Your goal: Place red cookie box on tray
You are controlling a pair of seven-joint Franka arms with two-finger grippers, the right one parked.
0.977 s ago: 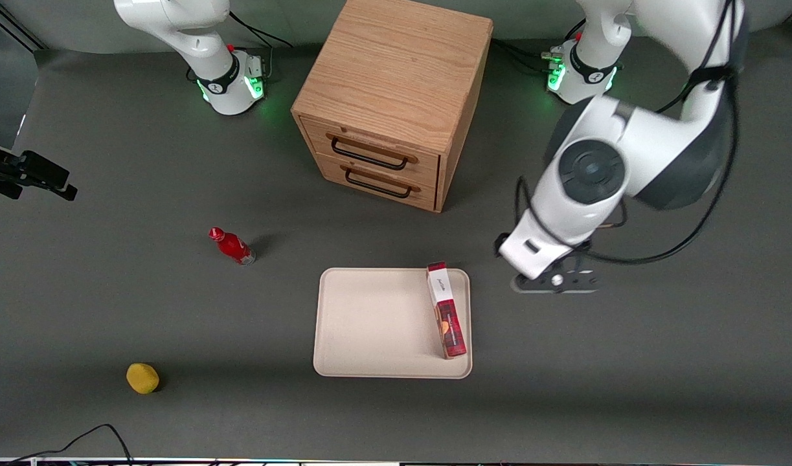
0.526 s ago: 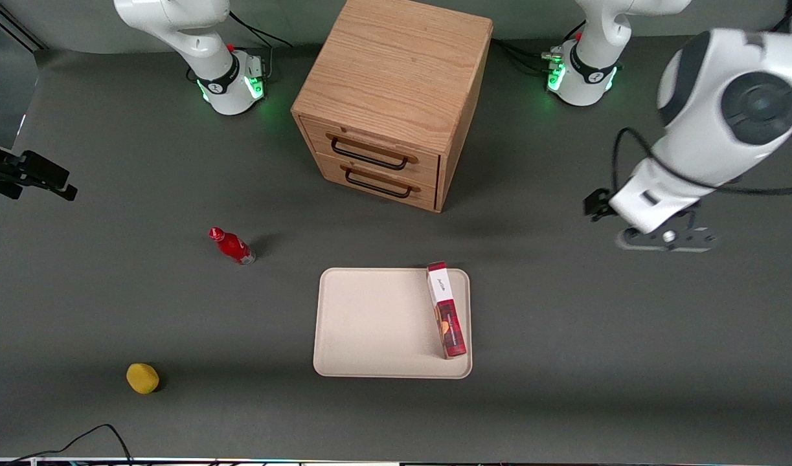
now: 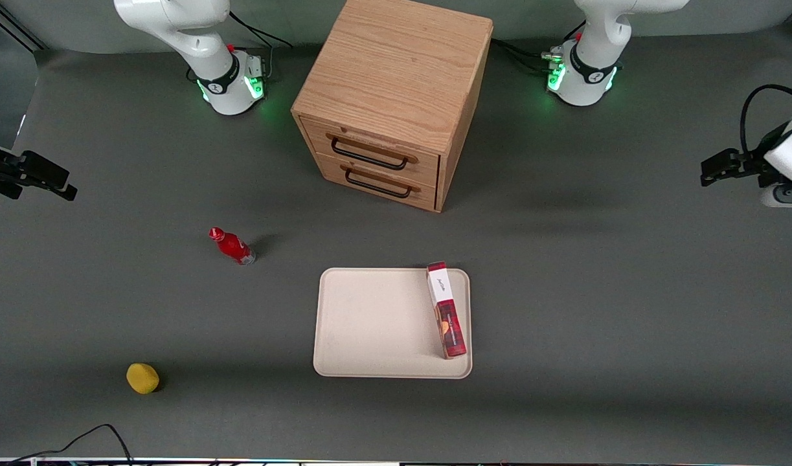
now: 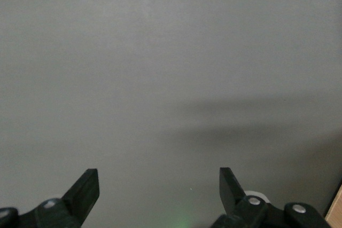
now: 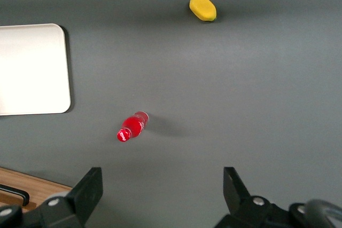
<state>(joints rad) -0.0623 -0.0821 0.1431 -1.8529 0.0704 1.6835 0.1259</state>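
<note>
End effector (image 4: pixel 158 196) agape; tartan red cookie box (image 3: pixel 446 310)

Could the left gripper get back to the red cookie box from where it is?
Probably yes: the gripper, open, hangs over bare table at the working arm's end; nothing stands between it and the red cookie box on the tray.

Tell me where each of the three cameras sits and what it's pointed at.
Front view: high, facing both arms, looking down on tray, red cookie box, drawer cabinet; the tool at the working arm's end.
Left wrist view: above bare table; open tool.
Right wrist view: sees red bottle, yellow object, parked fingers.
Front and right wrist share tray, bottle.
</note>
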